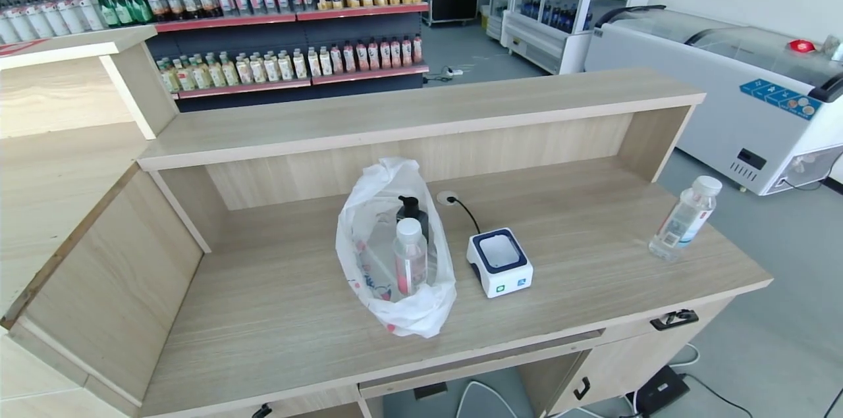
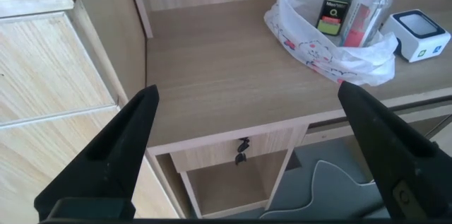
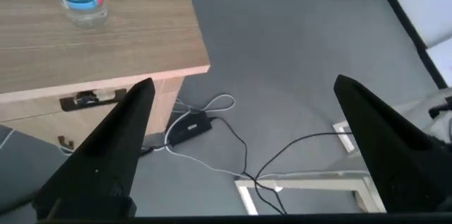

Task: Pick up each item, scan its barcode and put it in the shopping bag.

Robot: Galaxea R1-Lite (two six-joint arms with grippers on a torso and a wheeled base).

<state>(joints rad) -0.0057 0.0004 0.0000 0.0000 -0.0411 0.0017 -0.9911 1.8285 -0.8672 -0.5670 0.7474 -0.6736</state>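
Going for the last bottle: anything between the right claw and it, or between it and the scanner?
Nothing visible. The water bottle stands alone near the counter's right end; the right claw hangs open off that end. Bare wood reaches the scanner.

1. Take the scanner [image 1: 499, 261] on the counter [image 1: 276, 299] as your dial's centre.
2. The shopping bag [image 1: 359, 240] stands at 9 o'clock, just beside it.
3. Inside the bag you have two upright bottles, with the pump bottle [image 1: 413, 210] at 12 o'clock, right behind the capped bottle [image 1: 409, 257].
4. The cable hole [image 1: 448, 197] lies at 11 o'clock, near the scanner.
5. The water bottle [image 1: 683, 219] stands at 3 o'clock, well apart, near the counter's right edge.
6. The raised ledge [image 1: 408, 108] spans 12 o'clock, with the drink shelves [image 1: 263, 3] farther behind it and the chest freezer [image 1: 724, 89] at 2 o'clock, off the counter.
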